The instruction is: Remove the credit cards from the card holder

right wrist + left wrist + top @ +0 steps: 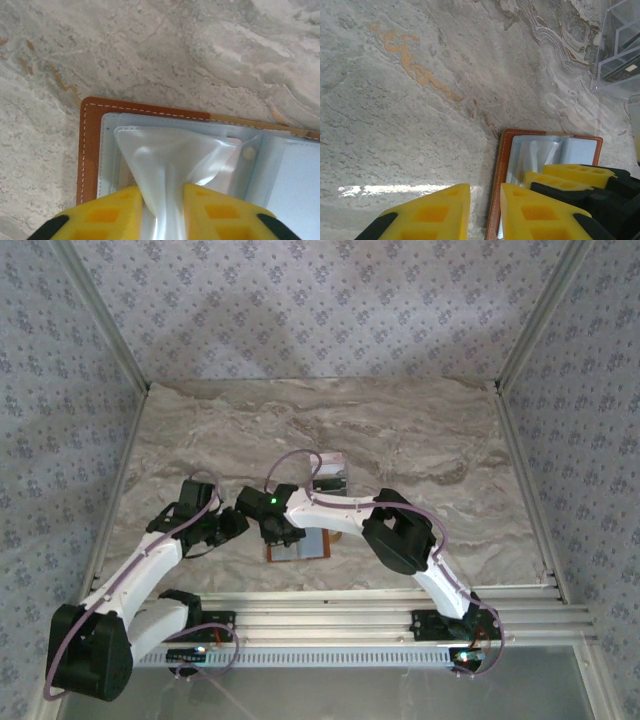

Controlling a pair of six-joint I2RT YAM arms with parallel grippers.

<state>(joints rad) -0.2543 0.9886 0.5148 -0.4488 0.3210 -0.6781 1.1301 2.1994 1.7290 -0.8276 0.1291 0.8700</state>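
Here the card holder [90, 150] lies open and flat on the desk [420, 125]. The right tool [162, 202] is closing on its clear sleeve [170, 155]. The left tool [484, 195], narrowly parted, straddles a stitched brown edge, gripping nothing. Desk surface spreads past that edge; a clear rack [620, 45] stands apart.

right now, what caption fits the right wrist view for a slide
Right gripper closing on a clear plastic sleeve inside the open brown card holder on the marble table.
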